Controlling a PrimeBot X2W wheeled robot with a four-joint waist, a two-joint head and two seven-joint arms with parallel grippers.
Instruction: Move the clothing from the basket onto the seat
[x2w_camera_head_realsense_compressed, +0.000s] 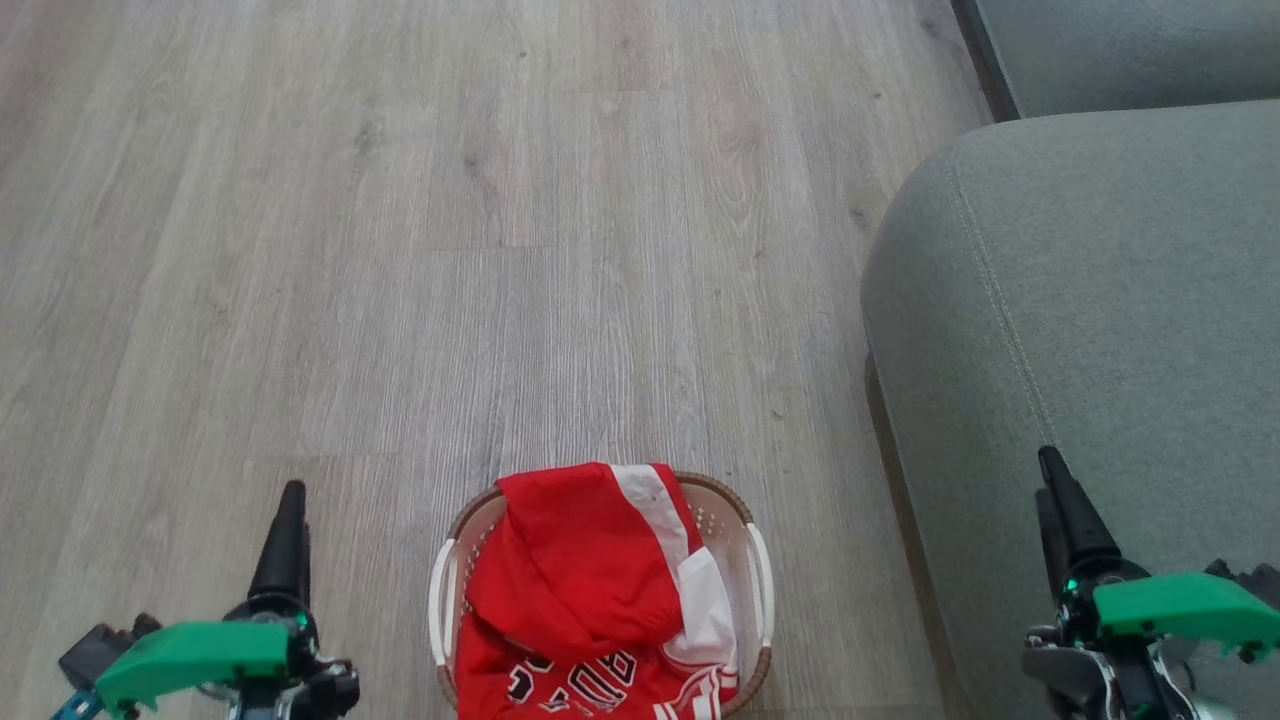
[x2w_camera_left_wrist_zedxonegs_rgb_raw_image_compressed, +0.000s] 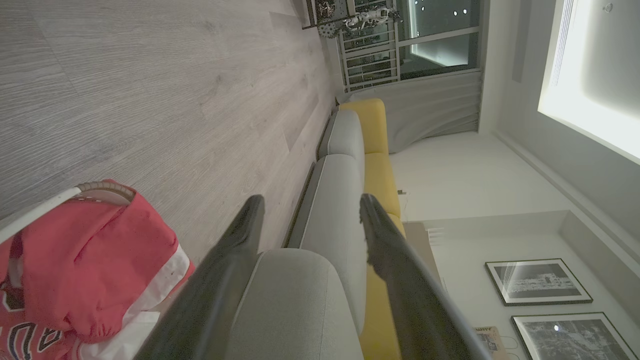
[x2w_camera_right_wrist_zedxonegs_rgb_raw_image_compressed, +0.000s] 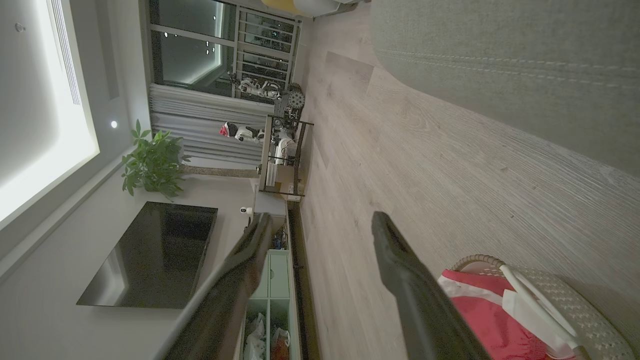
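Left gripper (x2w_camera_head_realsense_compressed: 288, 520) at seven o'clock and right gripper (x2w_camera_head_realsense_compressed: 1062, 500) at five both hang released, jaws apart. One basket (x2w_camera_head_realsense_compressed: 745, 520) at six o'clock on the floor (x2w_camera_head_realsense_compressed: 500, 250) holds two garments: shorts (x2w_camera_head_realsense_compressed: 570, 560) over jersey (x2w_camera_head_realsense_compressed: 580, 685). One seat (x2w_camera_head_realsense_compressed: 1100, 300) lies at three o'clock.

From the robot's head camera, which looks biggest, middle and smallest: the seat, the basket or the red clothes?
1. Seat: biggest by far.
2. Basket: slightly wider than the clothes.
3. Red clothes: nearly fill the basket, so it's close; both are cut off below.
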